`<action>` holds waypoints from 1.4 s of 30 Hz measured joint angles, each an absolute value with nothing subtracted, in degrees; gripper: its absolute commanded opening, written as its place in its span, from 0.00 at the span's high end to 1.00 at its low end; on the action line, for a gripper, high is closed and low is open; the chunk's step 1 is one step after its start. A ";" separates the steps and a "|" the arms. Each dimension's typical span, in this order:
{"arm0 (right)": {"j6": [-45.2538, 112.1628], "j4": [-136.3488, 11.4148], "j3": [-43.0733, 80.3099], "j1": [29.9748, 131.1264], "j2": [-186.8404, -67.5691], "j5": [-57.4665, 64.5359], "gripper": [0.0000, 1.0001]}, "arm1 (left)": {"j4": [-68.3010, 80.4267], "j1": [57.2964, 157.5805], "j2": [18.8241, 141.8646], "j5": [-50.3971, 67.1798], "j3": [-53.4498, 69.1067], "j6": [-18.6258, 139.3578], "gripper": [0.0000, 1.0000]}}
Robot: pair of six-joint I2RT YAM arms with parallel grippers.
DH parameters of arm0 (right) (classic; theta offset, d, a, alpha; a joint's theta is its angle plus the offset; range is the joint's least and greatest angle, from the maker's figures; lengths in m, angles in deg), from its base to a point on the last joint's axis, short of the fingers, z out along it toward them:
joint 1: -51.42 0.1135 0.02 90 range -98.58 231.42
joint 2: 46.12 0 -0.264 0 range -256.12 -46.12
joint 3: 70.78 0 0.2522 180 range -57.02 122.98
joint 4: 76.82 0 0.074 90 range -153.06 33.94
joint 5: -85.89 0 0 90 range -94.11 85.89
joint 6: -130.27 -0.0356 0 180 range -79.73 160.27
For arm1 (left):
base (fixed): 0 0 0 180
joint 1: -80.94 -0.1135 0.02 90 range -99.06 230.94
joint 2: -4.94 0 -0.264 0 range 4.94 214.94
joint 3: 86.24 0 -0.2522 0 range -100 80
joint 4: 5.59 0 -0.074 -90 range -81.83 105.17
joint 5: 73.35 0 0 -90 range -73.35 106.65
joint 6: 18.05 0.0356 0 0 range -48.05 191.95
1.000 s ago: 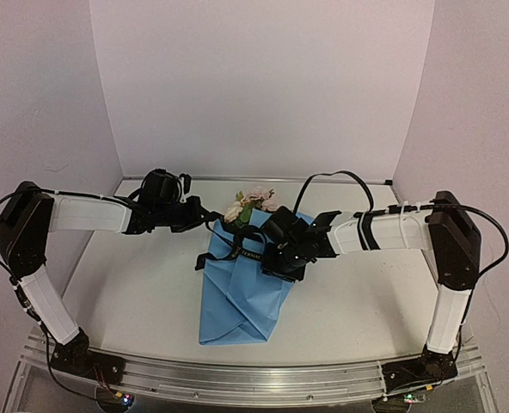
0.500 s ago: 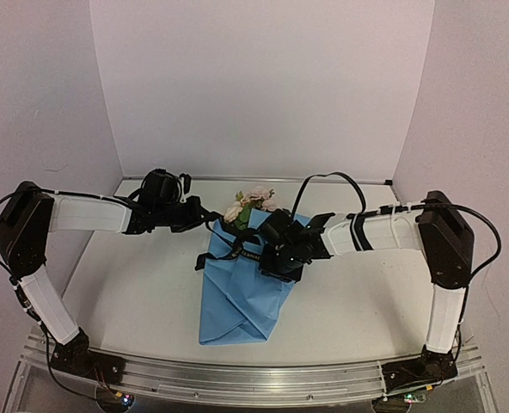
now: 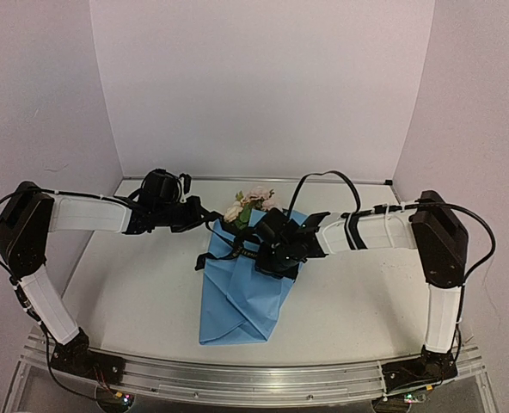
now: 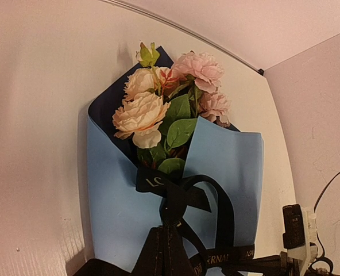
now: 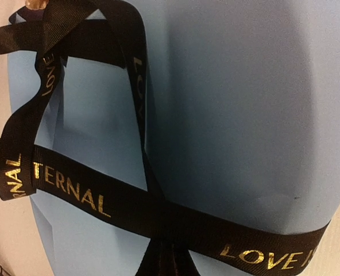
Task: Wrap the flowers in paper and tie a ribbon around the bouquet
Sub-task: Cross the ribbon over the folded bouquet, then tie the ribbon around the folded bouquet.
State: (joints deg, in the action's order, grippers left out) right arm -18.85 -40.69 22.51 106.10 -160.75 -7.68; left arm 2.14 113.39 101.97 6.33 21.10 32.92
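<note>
Table: We find the bouquet [image 3: 237, 288] lying flat on the table [image 3: 134, 292] between the two arms, its narrow folded end nearest the bases.
Paper, near end: The paper [image 3: 236, 318] shows its light blue face and is folded to a blunt point. Nothing binds it here.
Risk at near end: We judge that a hard pull on the ribbon could drag the whole bundle or let these folds spring open.
Right gripper: The right gripper [image 5: 161, 261] sits over the bouquet's middle. Its jaws are pinched together on the ribbon [image 5: 101, 201], where the gold-lettered band crosses the paper.
Risk at right jaws: The pinch lies against the sheet. We judge that a lift could catch or crease the paper, and a slip would slacken the band.
Loop: An open loop of ribbon stands just beyond the band. We judge the knot not yet drawn tight, so a pull along the wrong strand could undo it.
Left gripper: The left gripper [image 4: 167, 253] is at the bouquet's far left side. Its jaws are closed on a ribbon strand just short of the knot.
Flowers: The flowers [image 4: 158, 103] project from the paper's open far mouth, with the navy inner face behind them. They lie beyond both jaws and touch neither.
Risk at far end: Uneven opposing pulls could roll the bundle and crush the rose heads.
</note>
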 measured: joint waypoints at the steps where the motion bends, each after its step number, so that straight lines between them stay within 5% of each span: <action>1: -18.70 -40.73 22.51 106.10 -160.75 -7.66 1.00 | 2.14 113.39 101.97 6.33 21.10 32.92 1.00; 25: -5.66 -31.47 12.54 109.65 -139.51 1.26 1.00 | 4.47 113.37 103.70 13.21 19.12 31.33 1.00; 42: -5.23 -17.61 8.33 104.79 -127.80 -10.73 1.00 | 5.72 112.42 103.70 17.97 19.20 31.39 1.00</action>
State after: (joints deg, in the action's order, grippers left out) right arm -5.23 -17.61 8.33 104.79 -127.80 -10.73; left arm 5.72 112.42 103.70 17.97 19.20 31.39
